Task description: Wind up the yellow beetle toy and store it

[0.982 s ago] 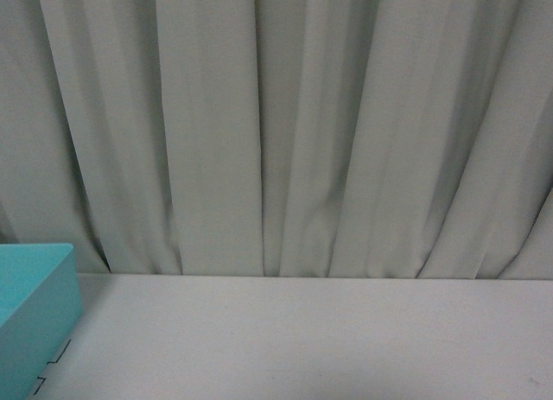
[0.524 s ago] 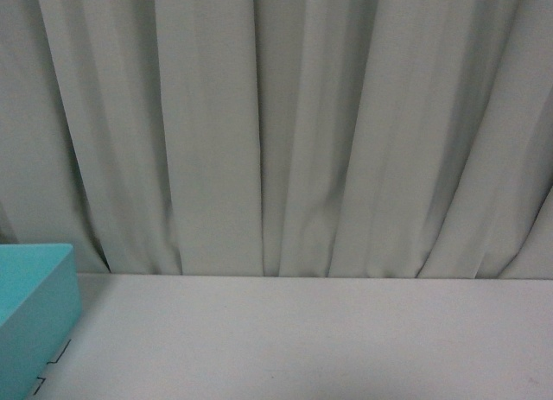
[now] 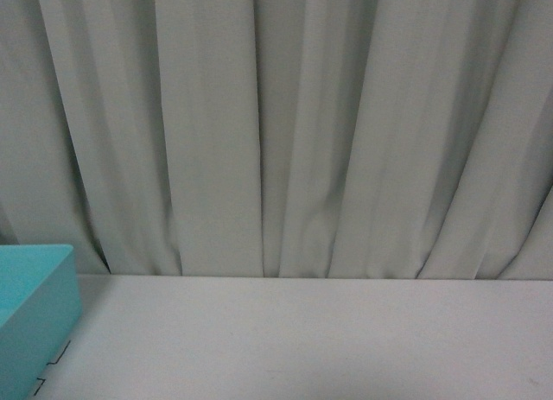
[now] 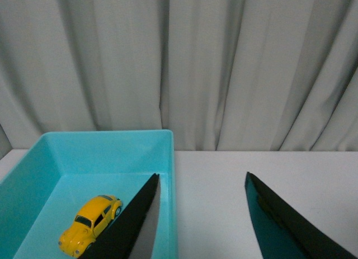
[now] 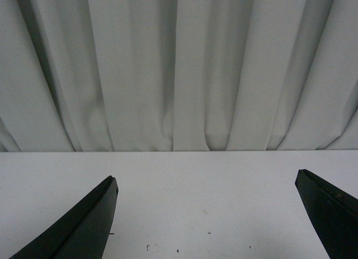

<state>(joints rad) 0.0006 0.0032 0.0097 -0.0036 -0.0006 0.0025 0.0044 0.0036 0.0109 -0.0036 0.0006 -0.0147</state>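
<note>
Gaping left hand [image 4: 201,183] above beetle toy [image 4: 89,225]

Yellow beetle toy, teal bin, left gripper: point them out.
yellow beetle toy [image 4: 89,225], left wrist view, on its roof.
teal bin [image 4: 112,137], left wrist view, on its far rim.
left gripper [image 4: 202,183], left wrist view, midway between fingertips.

- You have no readable text, label, brand, number or sign in any of the three views.
- The small black bracket-like marks on the white table [image 3: 302,339], just beside the turquoise box [image 3: 34,314] in the front view, form no letters or digits you can read.
- The yellow beetle toy [image 4: 89,224], beside one finger of the left claw [image 4: 201,217], shows no legible lettering or plate.
</note>
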